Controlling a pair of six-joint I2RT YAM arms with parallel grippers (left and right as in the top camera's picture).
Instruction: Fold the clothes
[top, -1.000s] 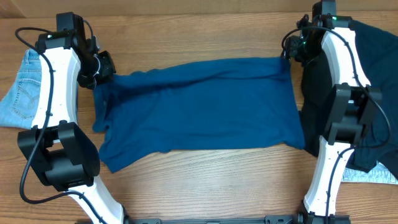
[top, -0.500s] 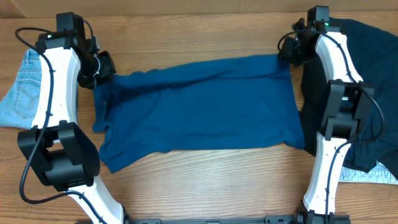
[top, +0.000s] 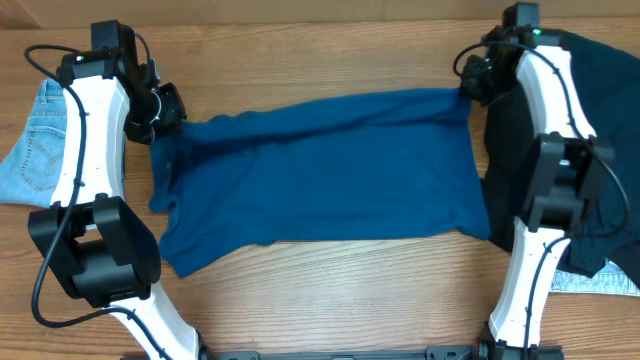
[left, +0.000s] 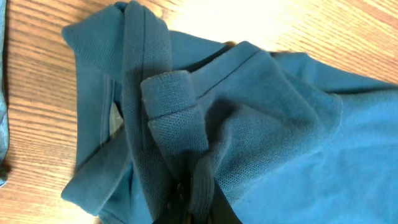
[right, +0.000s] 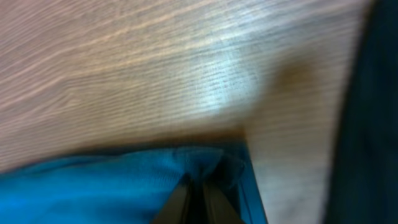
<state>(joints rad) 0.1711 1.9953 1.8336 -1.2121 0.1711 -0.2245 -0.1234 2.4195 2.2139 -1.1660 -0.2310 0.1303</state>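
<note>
A mid-blue jersey top lies spread across the table, wider than deep. My left gripper is shut on its far left corner, where the collar and bunched cloth rise between the jaws. At the far right corner my right gripper is shut on the top's edge, the two fingers pressed together with cloth pinched between them. A dark navy garment lies at the right under the right arm. Light-blue jeans lie at the left edge.
Bare wooden table runs behind the top and in front of it. Both arm bases stand at the near edge. A pale blue cloth edge shows at the near right.
The right gripper has closed on the top's far right corner and shifted slightly right after dipping left. The left gripper has stayed shut on its corner.
</note>
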